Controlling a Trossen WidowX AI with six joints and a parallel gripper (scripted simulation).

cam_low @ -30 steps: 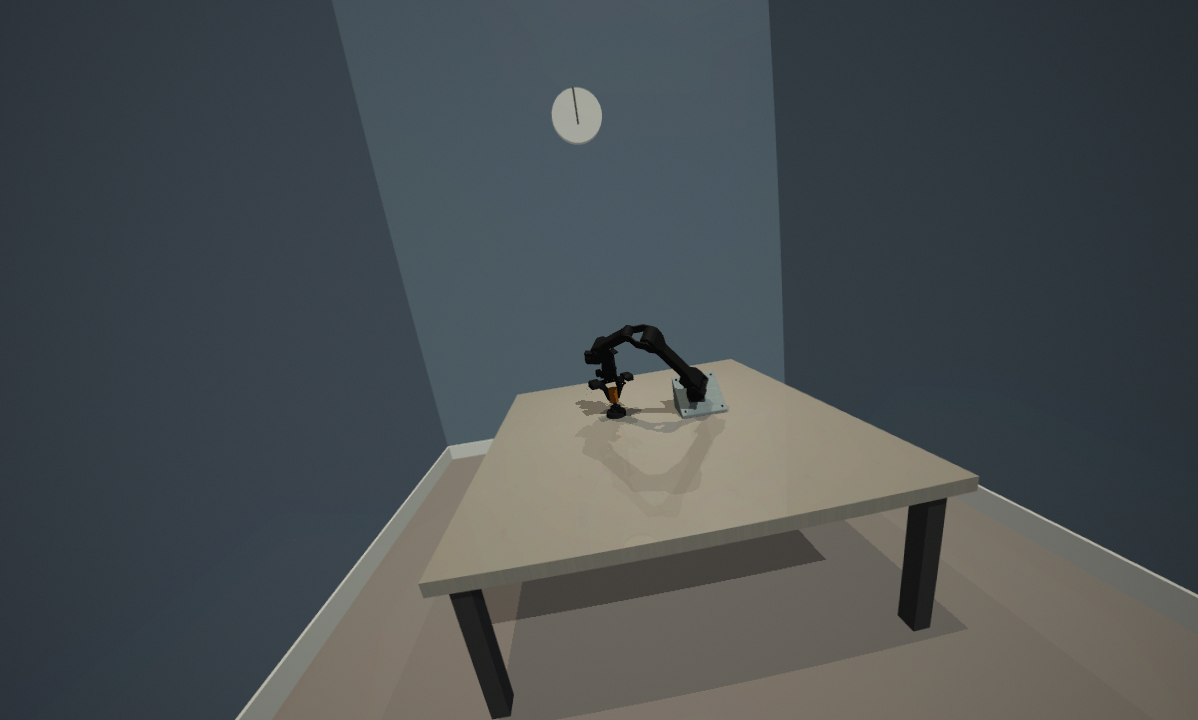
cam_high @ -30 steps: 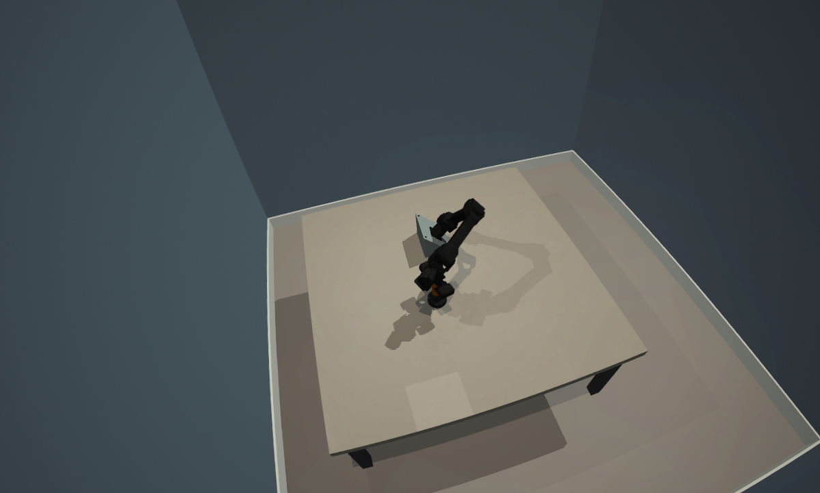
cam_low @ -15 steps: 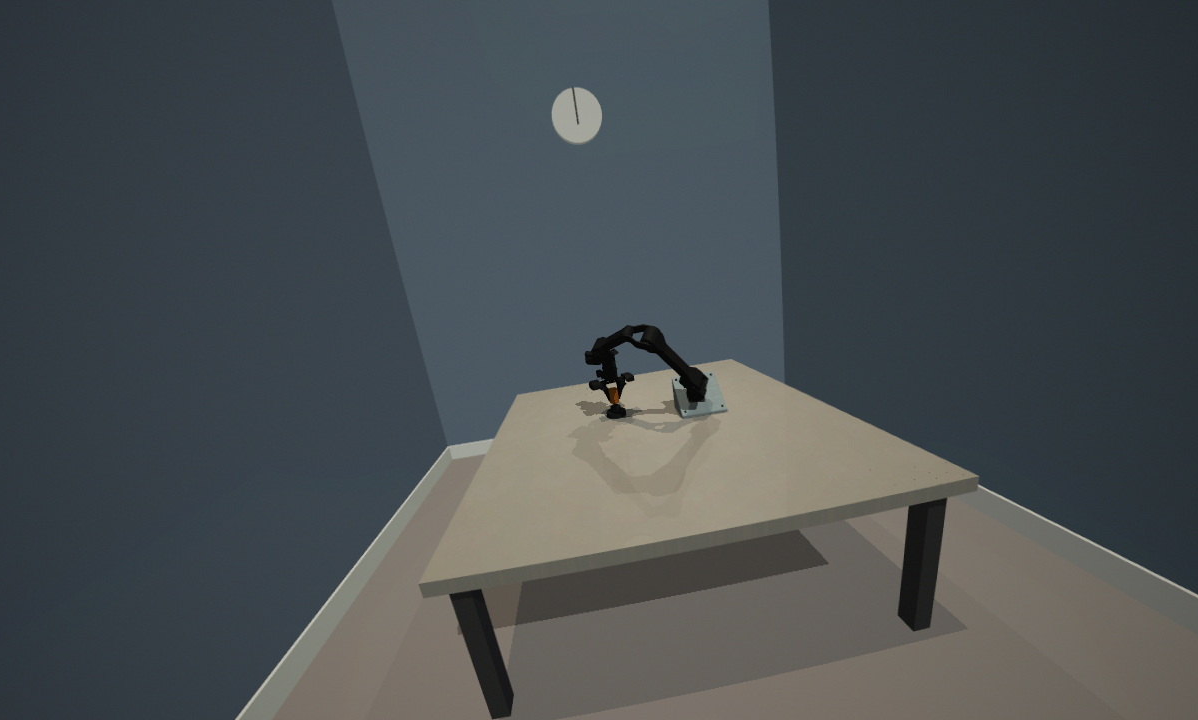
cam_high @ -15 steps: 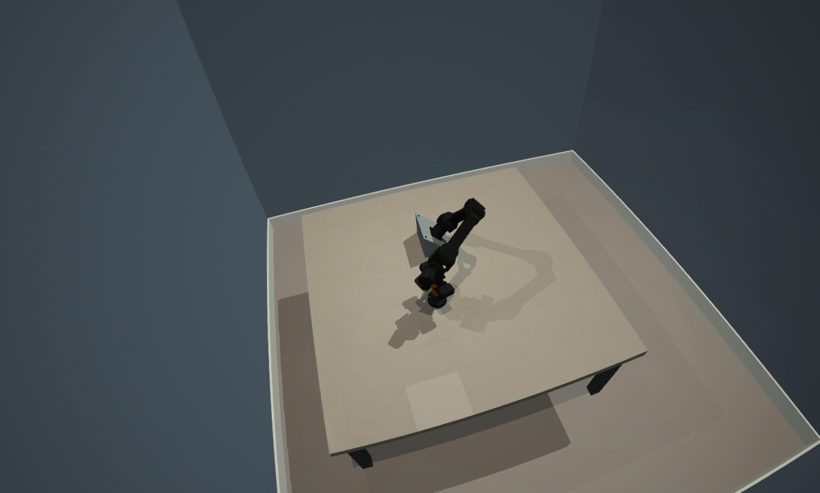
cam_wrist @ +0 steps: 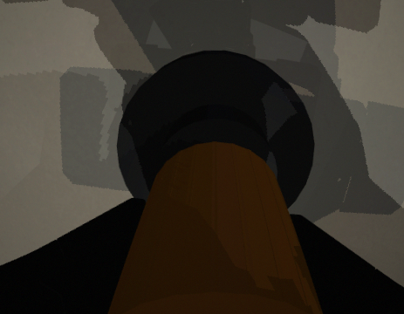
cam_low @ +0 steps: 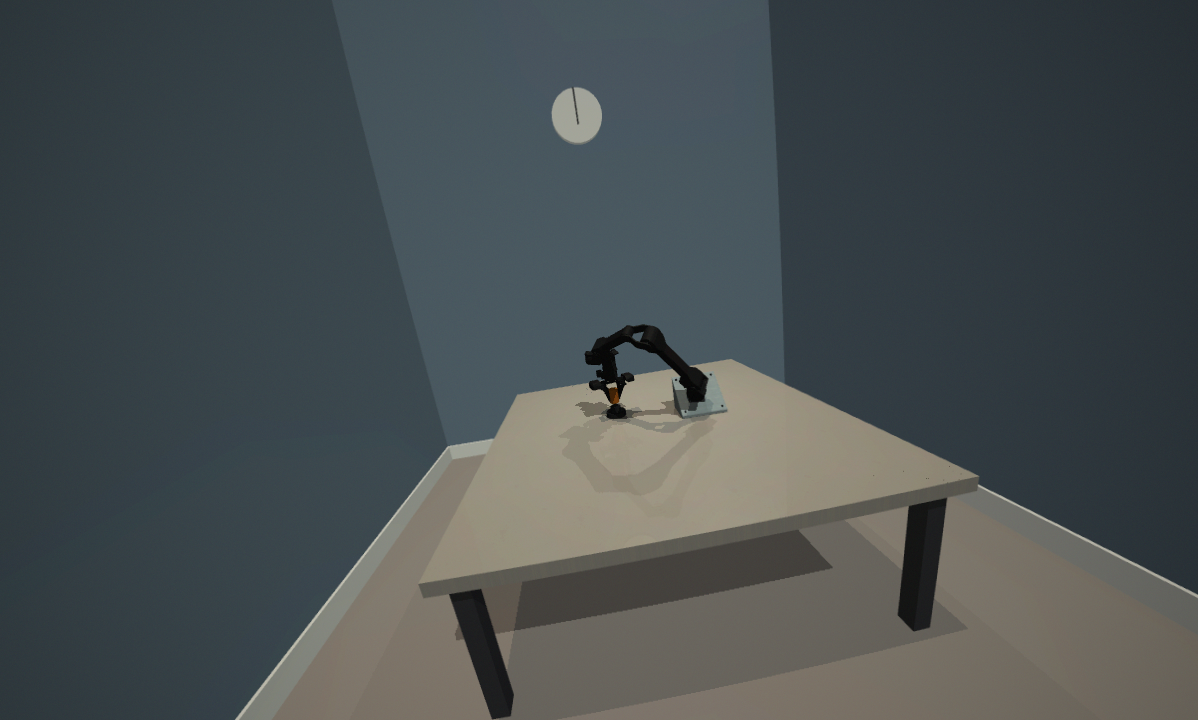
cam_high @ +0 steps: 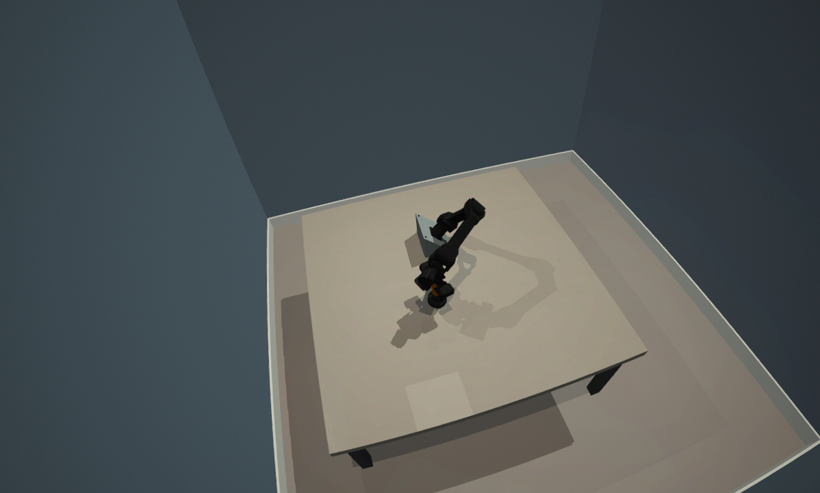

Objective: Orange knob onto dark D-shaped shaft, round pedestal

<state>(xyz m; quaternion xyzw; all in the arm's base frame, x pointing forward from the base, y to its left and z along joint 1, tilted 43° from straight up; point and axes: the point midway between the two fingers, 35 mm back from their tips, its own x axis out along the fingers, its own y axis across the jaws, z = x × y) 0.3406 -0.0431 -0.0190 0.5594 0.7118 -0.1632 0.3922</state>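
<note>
The orange knob is upright between the fingers of my gripper, which is shut on it. The dark round pedestal stands on the table directly under the knob. In the wrist view the knob's lower end covers the middle of the pedestal. The shaft is hidden, and so are the knob's hole and its flat side. I cannot tell whether the knob's lower end rests on the shaft or is partly down over it.
The light table bears the arm's grey base plate, to the right of the pedestal in the exterior view. The arm arches from this base to the pedestal. Arm shadows fall around the pedestal. A white clock hangs on the wall.
</note>
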